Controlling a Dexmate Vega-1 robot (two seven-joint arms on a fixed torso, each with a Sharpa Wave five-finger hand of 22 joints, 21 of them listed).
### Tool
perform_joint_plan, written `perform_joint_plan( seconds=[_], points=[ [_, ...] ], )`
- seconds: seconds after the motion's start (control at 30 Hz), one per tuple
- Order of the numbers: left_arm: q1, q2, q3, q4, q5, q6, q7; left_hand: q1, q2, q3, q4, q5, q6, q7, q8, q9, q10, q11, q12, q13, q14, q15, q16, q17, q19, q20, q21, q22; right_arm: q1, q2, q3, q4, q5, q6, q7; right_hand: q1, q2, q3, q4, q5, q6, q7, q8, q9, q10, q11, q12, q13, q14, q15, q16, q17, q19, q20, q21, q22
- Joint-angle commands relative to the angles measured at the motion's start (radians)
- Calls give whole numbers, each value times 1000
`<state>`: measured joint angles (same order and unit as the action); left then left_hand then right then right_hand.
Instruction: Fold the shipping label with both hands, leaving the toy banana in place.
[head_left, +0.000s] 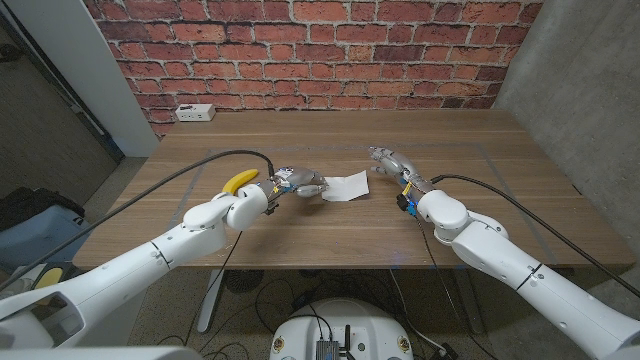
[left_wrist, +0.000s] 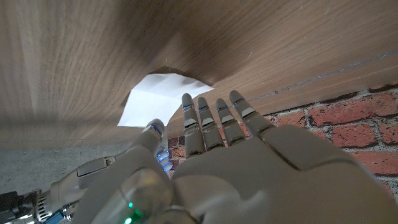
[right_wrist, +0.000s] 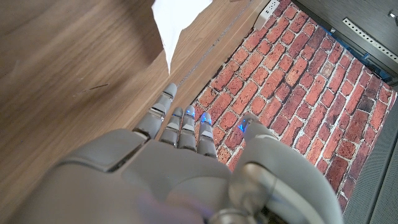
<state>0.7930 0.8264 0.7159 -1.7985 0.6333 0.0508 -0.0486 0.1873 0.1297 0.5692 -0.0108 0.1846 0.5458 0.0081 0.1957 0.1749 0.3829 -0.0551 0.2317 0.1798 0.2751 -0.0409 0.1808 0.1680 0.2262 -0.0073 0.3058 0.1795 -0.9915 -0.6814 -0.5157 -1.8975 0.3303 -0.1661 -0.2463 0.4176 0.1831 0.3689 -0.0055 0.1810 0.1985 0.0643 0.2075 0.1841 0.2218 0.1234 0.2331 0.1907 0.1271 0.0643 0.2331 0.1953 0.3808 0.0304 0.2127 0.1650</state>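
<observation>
The white shipping label (head_left: 347, 187) lies on the wooden table (head_left: 330, 140) between my two hands, one corner slightly raised. My left hand (head_left: 298, 184) is just left of it, fingers stretched out with the tips at the label's left edge, holding nothing. In the left wrist view the fingers (left_wrist: 214, 118) reach toward the label (left_wrist: 158, 96). My right hand (head_left: 392, 166) hovers just right of the label's far corner, fingers extended and apart, empty. The right wrist view has the label (right_wrist: 177, 15) beyond the fingertips (right_wrist: 169, 93). The yellow toy banana (head_left: 240, 180) lies left of my left wrist.
A white power strip (head_left: 193, 113) sits at the table's far left edge against the brick wall. Black cables run along both forearms. Open tabletop stretches beyond the label and to the right.
</observation>
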Motion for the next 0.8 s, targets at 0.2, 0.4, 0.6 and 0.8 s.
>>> perform_joint_plan(
  seconds=[0.2, 0.4, 0.6, 0.8],
  points=[
    [-35, -16, 25, 29, 4, 0, -51, -12, -2, 3, 8, 1, 15, 5, 2, 2, 23, -1, 0, 3, 14, -19, 3, 1, 8, -4, -2, 2, 29, 1, -16, -18, 18, -82, 10, -2, -10, 9, 3, -2, 13, 2, 1, 1, 7, 2, 0, 3, 7, 6, 0, 1, 13, 6, 3, 4],
    [-40, -18, 33, 31, 17, 19, -65, -14, -3, 3, 10, 1, 25, 12, 3, 2, 29, -4, -2, 3, 20, -23, 3, 1, 14, -4, -2, 2, 37, 7, -22, -14, 20, -90, 6, -3, -10, 11, 4, -2, 14, 6, -1, 1, 6, 6, -2, 3, 7, 9, -2, 1, 13, 7, 1, 4],
    [-48, -21, 41, 31, 26, 29, -78, -16, -4, 3, 12, 2, 13, 19, -4, 2, 29, -1, -5, 3, 21, -23, 2, 0, 15, -3, -4, 2, 41, 5, -25, -20, 25, -105, 7, -3, -10, 12, 4, -3, 16, 9, -1, 1, 7, 9, -3, 3, 10, 15, -3, 1, 19, 12, 1, 4],
    [-50, -23, 45, 35, 28, 29, -77, -19, -6, 3, 14, 2, 13, 17, -5, 2, 30, -5, -7, 3, 22, -26, 2, 0, 16, -5, -6, 3, 48, -6, -32, -48, 25, -159, -3, -2, -10, 14, 3, -3, 15, 13, -4, 1, 5, 12, -6, 3, 14, 25, -4, 1, 21, 26, -1, 4]
  ],
)
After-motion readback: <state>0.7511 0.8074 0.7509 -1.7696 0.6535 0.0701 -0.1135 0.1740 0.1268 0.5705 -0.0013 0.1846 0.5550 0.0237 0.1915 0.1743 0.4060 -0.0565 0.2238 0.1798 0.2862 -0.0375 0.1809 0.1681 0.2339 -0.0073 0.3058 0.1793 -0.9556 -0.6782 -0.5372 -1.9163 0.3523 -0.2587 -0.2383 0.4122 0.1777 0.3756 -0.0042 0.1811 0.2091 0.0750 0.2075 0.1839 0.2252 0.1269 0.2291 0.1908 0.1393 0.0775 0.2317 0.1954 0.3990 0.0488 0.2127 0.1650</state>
